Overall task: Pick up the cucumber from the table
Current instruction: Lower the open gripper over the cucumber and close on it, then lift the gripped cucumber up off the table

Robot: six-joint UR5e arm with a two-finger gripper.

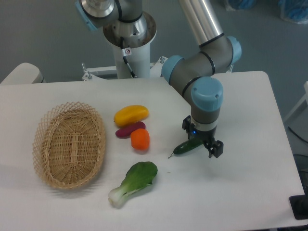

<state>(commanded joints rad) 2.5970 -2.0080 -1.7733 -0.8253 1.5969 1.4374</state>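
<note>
The cucumber (186, 147) is a small dark green glossy piece lying on the white table (250, 192), its thin stem tip pointing left. My gripper (201, 140) hangs right over the cucumber's right end, open, with one finger (186, 126) behind it and the other (216, 148) in front. The fingers are still above the cucumber without closing on it. The wrist hides the cucumber's right tip.
A wicker basket (70, 144) lies at the left. A yellow vegetable (131, 114), a purple one (130, 130) and an orange one (140, 139) cluster left of the cucumber. A bok choy (134, 182) lies in front of them. The arm's base (130, 43) stands at the back.
</note>
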